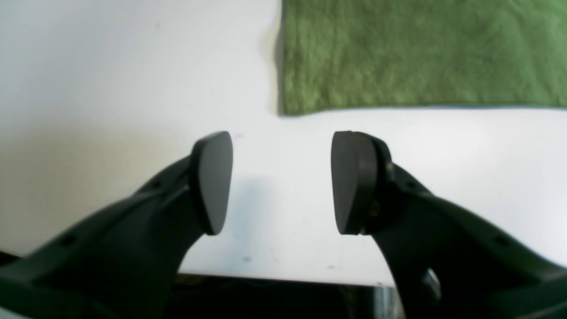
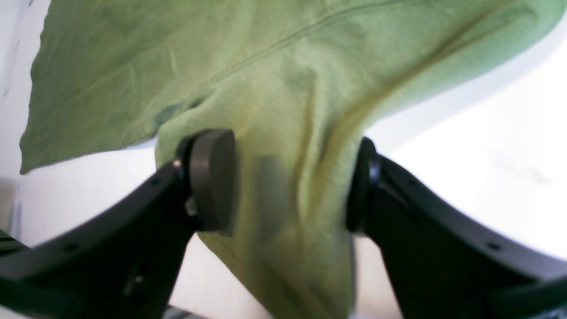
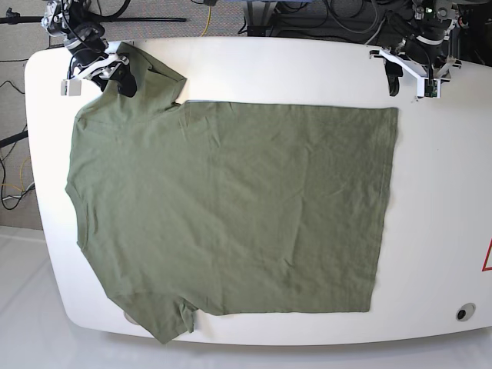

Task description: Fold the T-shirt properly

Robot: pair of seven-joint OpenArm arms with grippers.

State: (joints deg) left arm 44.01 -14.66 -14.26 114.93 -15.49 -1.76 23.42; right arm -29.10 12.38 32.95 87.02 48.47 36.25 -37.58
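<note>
T-shirt (image 3: 231, 207) flat on table (image 3: 438, 215); left hand (image 1: 281, 182) apart, empty; right hand (image 2: 292, 181) straddles sleeve, unclamped.

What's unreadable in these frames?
- Right hand, right wrist view: T-shirt sleeve between the pads; pinched or loose unclear.
- Base view: both hands too small to read.
- Left wrist view: only a shirt corner in frame; left hand open, blurred.
- Neck tag: unseen.

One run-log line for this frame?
olive-green cotton T-shirt: flat, unfolded | right end effector: around sleeve, not clamped | left end effector: open, off hem corner
</note>
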